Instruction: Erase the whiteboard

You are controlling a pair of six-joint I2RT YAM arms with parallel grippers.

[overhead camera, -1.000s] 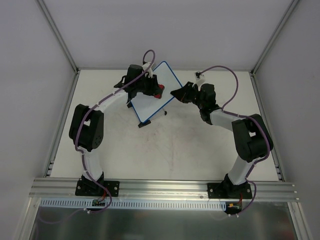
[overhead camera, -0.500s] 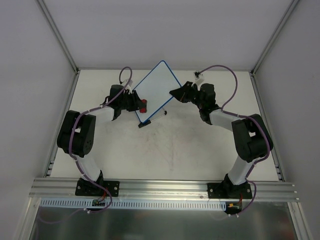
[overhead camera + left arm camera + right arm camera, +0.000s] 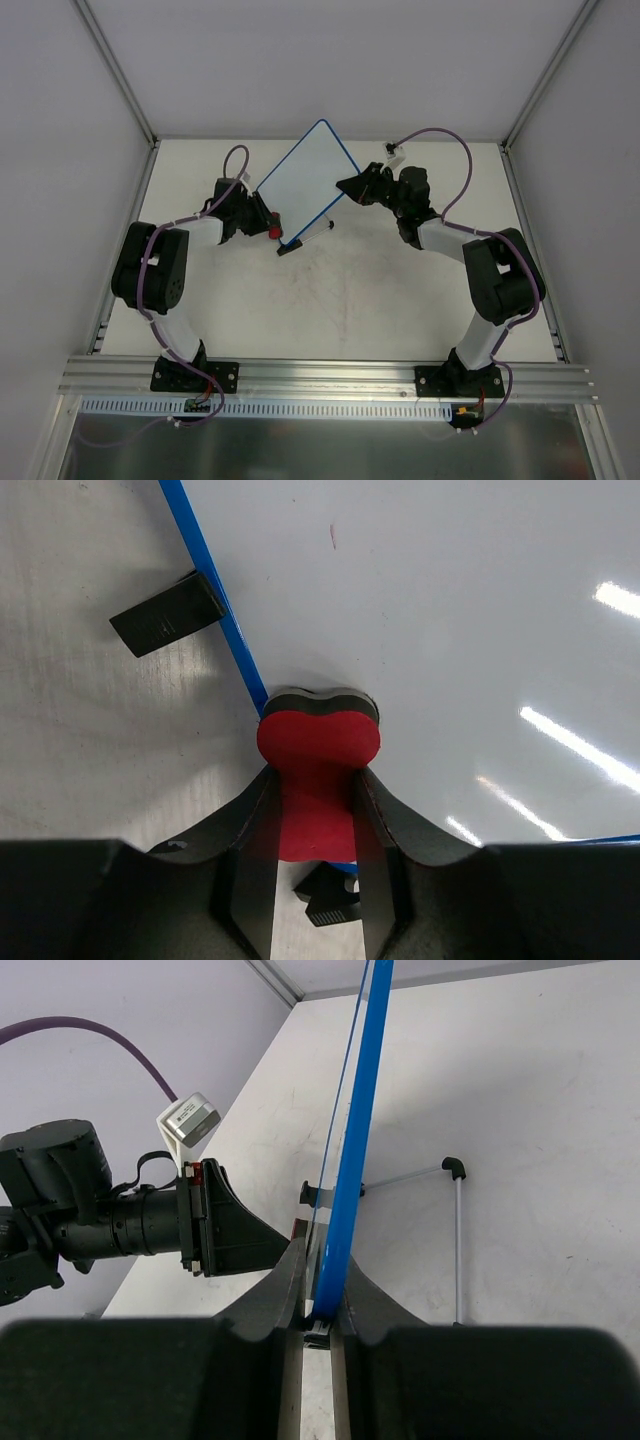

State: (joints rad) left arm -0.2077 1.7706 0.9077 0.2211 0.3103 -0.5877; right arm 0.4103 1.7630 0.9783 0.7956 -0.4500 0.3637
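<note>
The whiteboard [image 3: 300,180] stands tilted, mid-back of the surface [image 3: 350,300], right gripper [image 3: 322,1305] pinched on its blue edge. Left gripper [image 3: 318,820] clamps the eraser [image 3: 318,742] right at the frame. Push hard here and it could snag, twisting the whiteboard out of that thin pinch.

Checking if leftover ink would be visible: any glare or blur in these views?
Left wrist: bright streaks glare across the whiteboard on its right side; the eraser is sharp. Right wrist: the right gripper is blurred along the bottom, the whiteboard's blue edge crisp. Top external: even light, no glare.
</note>
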